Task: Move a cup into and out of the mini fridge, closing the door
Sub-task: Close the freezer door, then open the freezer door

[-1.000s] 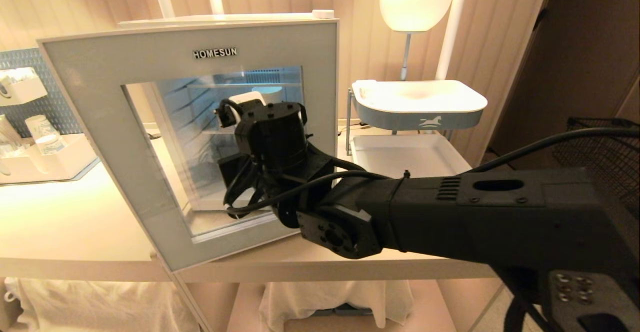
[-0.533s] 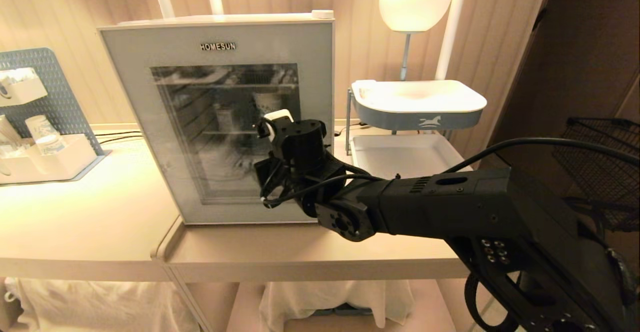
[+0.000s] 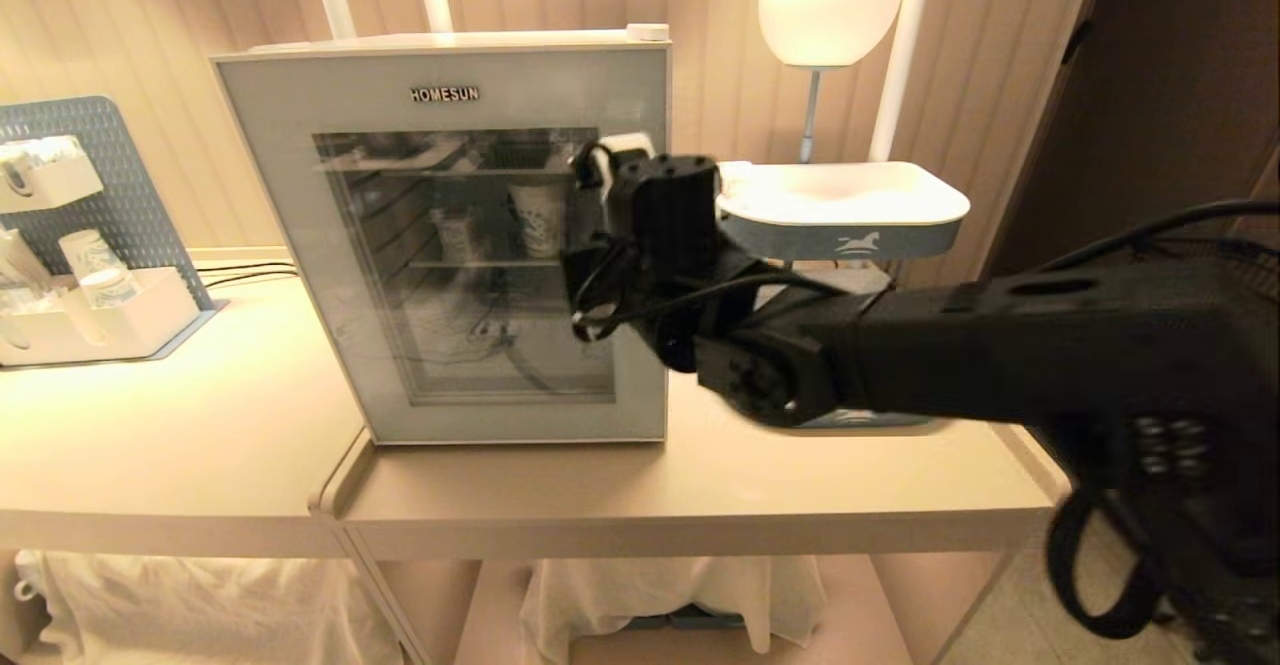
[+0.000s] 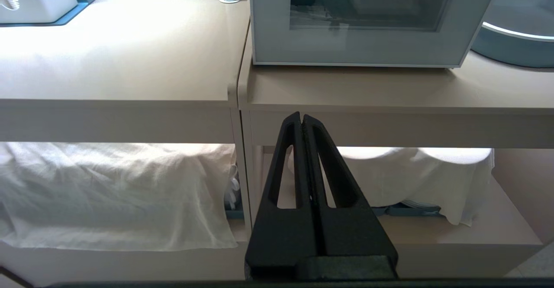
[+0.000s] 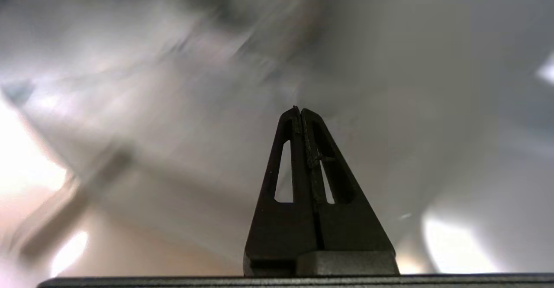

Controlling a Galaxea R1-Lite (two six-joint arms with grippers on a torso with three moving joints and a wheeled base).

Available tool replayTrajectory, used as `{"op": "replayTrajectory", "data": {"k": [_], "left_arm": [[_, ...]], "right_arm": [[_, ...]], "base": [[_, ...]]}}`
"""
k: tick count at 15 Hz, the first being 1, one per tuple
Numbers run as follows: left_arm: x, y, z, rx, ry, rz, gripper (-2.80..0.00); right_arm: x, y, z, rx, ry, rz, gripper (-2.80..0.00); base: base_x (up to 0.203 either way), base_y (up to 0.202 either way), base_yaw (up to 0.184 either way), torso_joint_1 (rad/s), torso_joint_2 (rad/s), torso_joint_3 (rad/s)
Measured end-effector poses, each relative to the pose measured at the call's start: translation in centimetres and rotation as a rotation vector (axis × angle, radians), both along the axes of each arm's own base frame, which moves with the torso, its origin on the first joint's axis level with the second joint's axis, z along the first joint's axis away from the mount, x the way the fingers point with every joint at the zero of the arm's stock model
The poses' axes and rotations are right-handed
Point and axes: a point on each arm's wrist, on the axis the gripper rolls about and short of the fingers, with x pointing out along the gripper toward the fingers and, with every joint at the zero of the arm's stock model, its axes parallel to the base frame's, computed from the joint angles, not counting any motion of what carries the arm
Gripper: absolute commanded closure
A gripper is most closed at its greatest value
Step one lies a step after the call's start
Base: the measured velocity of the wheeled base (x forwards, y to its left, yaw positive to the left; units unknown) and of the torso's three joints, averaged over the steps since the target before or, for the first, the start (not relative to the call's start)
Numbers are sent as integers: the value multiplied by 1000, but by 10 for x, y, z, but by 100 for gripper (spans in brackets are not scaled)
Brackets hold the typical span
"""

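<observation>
My right pincer (image 5: pixel 301 110) is pinched fully together with nothing in it, up by the mini fridge's (image 3: pixel 450 235) door (image 3: pixel 300 195), right edge. Left pincer (image 4: pixel 301 117) likewise, below the worktop's (image 3: pixel 650 485) front edge.

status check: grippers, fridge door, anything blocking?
Left gripper shut, parked low below the table edge. Right gripper shut, empty, raised at the door's right edge. Door closed on the mini fridge. Nothing blocking.

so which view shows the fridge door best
The head view: most of the door shows, shut, with its lettering and glass window. The left wrist view catches only its lower frame above the table edge. The right wrist view is too blurred to tell.
</observation>
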Motion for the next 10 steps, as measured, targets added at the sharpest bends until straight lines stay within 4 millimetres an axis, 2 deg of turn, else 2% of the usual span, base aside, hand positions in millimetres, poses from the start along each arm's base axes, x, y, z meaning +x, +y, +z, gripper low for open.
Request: {"op": "replayTrajectory", "data": {"k": [1,2,3,4,6,7,9,10], "left_arm": [[0,0,0,0,-1,0,0],[0,0,0,0,-2,0,0],[0,0,0,0,-1,-2,0],[0,0,0,0,-1,0,0],[0,0,0,0,-1,-1,0],[0,0,0,0,-1,0,0],[0,0,0,0,-1,0,0],[0,0,0,0,-2,0,0]], "right_arm": [[-2,-26,27,22,-32,-70,0],[-5,-67,62,55,-79,-202,0],[-11,-107,88,75,-110,-320,0],[-29,-146,115,99,-143,-430,0],[-90,-217,164,164,-227,-619,0],[-130,-250,178,188,-260,-711,0],[-215,-306,183,218,-319,-912,0],[-256,-322,173,217,-337,-965,0]], "base": [[0,0,0,0,0,0],[0,0,0,0,0,0],[0,0,0,0,0,0],[0,0,0,11,26,-17],[0,0,0,0,0,0],[0,0,0,0,0,0],[0,0,0,0,0,0],[0,0,0,0,0,0]]}}
